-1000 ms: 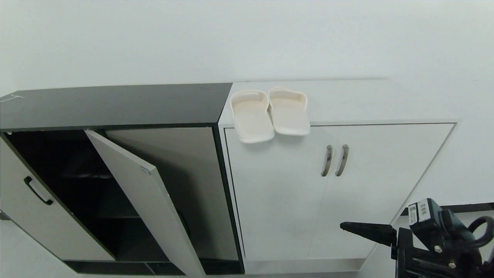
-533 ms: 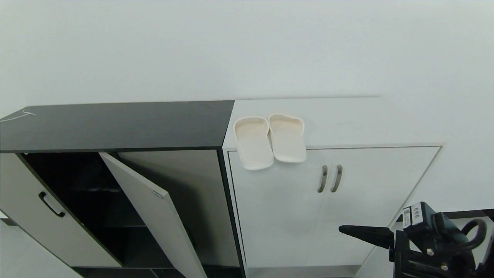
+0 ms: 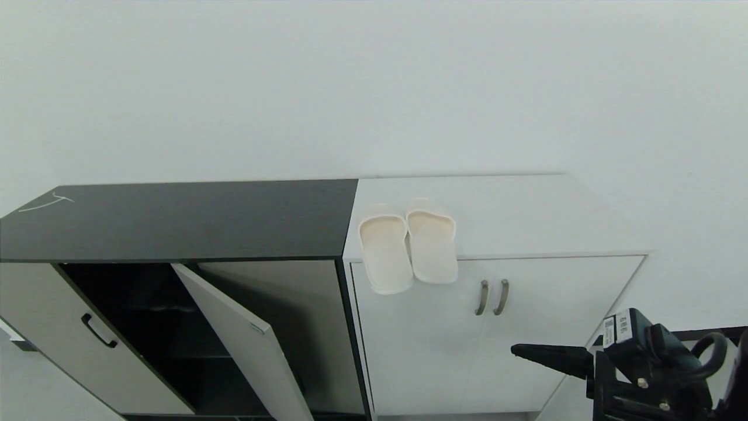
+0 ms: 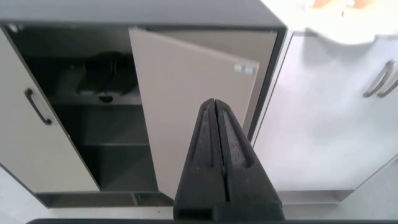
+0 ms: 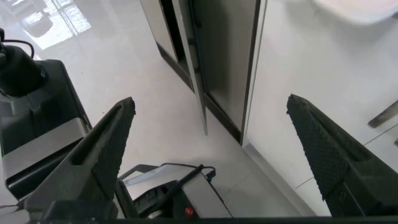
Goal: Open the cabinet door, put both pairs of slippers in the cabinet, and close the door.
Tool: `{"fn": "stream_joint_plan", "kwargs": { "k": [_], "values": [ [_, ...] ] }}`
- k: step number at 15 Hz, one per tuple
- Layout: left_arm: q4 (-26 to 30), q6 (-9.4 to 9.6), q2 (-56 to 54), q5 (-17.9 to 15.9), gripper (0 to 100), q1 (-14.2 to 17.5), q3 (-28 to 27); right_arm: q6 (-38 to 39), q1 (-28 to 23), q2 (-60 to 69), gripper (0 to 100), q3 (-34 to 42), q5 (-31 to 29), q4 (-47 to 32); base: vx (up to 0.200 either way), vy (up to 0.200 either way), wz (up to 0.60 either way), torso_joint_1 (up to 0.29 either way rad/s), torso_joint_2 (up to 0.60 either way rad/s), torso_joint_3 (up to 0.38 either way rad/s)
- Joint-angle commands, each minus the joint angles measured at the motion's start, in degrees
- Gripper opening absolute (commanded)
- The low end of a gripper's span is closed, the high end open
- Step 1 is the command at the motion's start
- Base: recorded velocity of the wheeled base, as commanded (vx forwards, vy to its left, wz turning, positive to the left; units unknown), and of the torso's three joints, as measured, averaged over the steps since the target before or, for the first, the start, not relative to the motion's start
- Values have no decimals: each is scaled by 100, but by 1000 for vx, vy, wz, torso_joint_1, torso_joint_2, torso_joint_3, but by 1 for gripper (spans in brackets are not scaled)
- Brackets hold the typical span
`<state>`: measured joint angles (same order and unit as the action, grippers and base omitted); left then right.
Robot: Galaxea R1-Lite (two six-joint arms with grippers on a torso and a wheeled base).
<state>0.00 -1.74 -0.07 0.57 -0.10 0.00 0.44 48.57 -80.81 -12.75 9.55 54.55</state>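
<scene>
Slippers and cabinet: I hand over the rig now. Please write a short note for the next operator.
Left end effector: shut, empty, facing the open black cabinet.
Right end effector: open, empty, low in front of the white cabinet.
White slippers: on top of the white cabinet, overhanging its front edge.
Dark pair: apparently on a shelf inside the black cabinet.
Done: one door open; one pair seemingly in.
Left: put white slippers inside, close the open door.
</scene>
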Motion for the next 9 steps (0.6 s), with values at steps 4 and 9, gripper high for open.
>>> {"fn": "stream_joint_plan", "kwargs": {
  "k": [4, 9],
  "values": [
    [0, -1, 7, 4, 0, 1, 0, 0, 4, -251, 100, -96, -225, 29, 0, 0, 0, 157, -338, -174],
    [0, -1, 7, 4, 0, 1, 0, 44, 39, -1411, 100, -1986, -2053, 55, 0, 0, 0, 0, 0, 0]
  ]
}}
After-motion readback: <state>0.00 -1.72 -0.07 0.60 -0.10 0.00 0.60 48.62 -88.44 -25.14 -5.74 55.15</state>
